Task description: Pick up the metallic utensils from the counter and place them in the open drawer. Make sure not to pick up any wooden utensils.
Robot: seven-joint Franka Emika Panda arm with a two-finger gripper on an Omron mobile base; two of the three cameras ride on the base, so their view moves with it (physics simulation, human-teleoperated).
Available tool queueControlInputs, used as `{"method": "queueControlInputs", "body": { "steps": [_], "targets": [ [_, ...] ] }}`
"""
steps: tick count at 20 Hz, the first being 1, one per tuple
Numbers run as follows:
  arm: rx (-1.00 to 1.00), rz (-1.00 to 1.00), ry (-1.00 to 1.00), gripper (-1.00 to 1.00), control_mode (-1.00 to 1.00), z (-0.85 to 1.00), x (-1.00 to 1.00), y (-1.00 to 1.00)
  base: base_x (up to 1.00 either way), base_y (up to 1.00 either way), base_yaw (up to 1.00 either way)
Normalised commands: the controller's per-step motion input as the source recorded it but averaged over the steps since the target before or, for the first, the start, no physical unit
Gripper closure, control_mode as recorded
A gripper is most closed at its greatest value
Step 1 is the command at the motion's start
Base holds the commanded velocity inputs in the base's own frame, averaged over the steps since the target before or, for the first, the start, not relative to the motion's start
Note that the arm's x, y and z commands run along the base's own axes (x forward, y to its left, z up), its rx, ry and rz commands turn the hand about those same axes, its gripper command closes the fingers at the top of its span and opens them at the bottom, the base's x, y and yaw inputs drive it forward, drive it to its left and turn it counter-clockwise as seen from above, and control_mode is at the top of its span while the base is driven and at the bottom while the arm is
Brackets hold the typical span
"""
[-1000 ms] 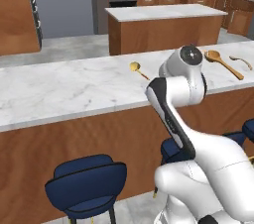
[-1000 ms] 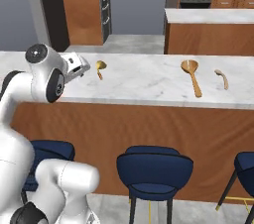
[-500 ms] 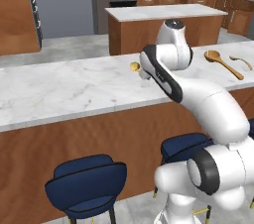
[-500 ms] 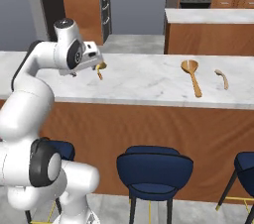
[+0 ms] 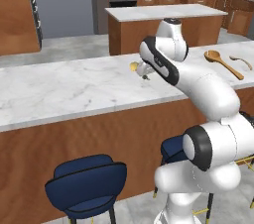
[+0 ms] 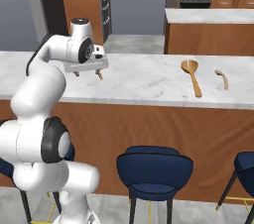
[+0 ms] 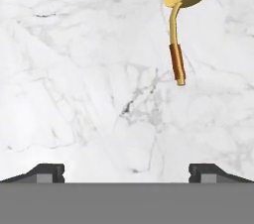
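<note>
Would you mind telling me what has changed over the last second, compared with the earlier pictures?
The arm has swung up from in front of the counter and reached out over it, so the gripper now hangs open above the marble near the gold spoon. Nothing was taken hold of or let go. The gold spoon, the wooden spoon and the small utensil beside it lie where they were.

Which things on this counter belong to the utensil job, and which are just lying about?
Belongs to the job:
- gold spoon, metallic, under the open gripper
- small utensil, far right; material unclear
- counter they lie on

Just about:
- wooden spoon, to be left alone
- blue stools
- island behind
</note>
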Motion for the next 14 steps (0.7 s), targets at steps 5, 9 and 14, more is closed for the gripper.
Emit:
{"method": "queueControlInputs", "body": {
  "steps": [5, 9, 14],
  "targets": [
    [0.09, -0.11, -0.03, -1.00, -1.00, -0.49, 0.47, 0.09, 0.00, 0.00, 0.00],
    [0.01, -0.02, -0.02, -1.00, -1.00, -0.11, 0.73, 0.05, 0.00, 0.00, 0.00],
    [0.03, -0.02, -0.07, -1.00, -1.00, -0.04, 0.70, 0.00, 0.00, 0.00, 0.00]
  ]
}}
